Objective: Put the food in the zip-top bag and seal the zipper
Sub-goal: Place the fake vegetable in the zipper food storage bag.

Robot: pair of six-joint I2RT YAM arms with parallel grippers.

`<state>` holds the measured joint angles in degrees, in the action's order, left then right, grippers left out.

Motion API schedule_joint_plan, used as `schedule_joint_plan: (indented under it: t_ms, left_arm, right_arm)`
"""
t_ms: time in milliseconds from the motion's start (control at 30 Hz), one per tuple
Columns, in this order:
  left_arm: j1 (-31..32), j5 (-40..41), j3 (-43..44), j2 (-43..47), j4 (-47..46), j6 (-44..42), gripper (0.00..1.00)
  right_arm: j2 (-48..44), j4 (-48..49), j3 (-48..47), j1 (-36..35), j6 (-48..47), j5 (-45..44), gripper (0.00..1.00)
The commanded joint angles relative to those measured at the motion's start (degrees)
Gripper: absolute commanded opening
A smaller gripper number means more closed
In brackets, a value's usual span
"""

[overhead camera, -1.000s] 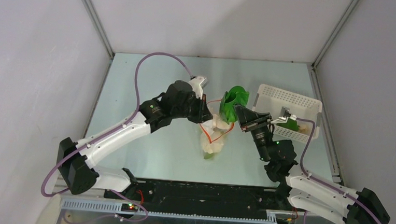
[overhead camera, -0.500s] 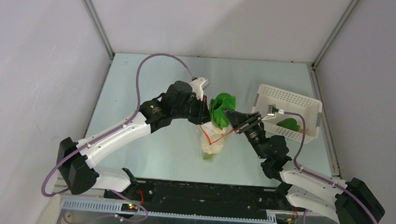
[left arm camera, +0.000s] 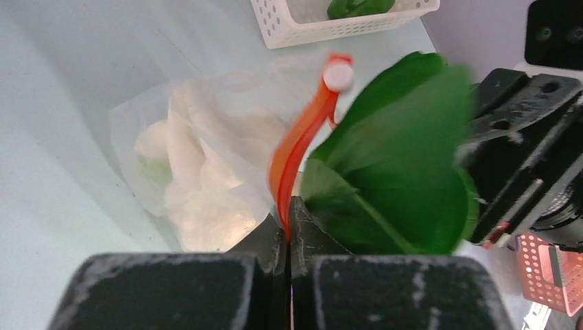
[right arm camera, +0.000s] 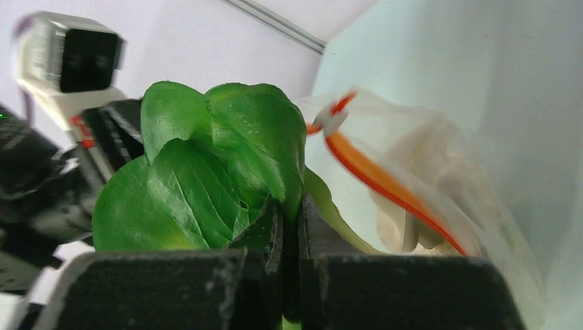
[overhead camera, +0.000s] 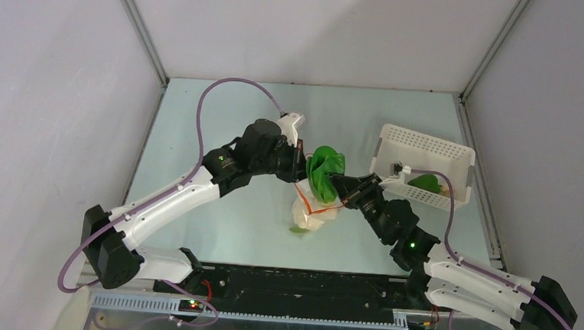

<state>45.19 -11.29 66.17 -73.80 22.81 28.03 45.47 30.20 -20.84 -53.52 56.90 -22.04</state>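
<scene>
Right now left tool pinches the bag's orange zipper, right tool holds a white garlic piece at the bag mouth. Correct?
No: the right tool holds a green leafy piece, not garlic, per the right wrist view. The left tool does pinch the orange zipper.

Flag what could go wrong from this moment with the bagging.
1. The broad green leafy toy vegetable in the right gripper sits at the mouth of the clear crinkly bag and may snag on the thin orange-red zipper strip.
2. The left gripper pinches only that strip; a push could pull it free.
</scene>
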Motion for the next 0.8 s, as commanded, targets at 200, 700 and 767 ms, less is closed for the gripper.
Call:
schedule_joint_plan:
  t_ms: [200,700,767]
  left_arm:
    - [-0.29,0.87,0.53,3.87,-3.04,0.63,0.0]
    - [-0.36,9.86,3.46,4.57,1.34,-0.37,0.0]
    - [-0.35,10.65,4.35,4.26,1.78,-0.37,0.0]
  right_arm:
    - [11.67,-26.38,-16.19,-1.93,-8.36,-4.06,0.0]
    - [22.55,-55.94,-27.89,-7.56,-14.44,-13.31,0.0]
    - [21.91,-55.77,-27.81,-7.74,-17.13,-11.8,0.0]
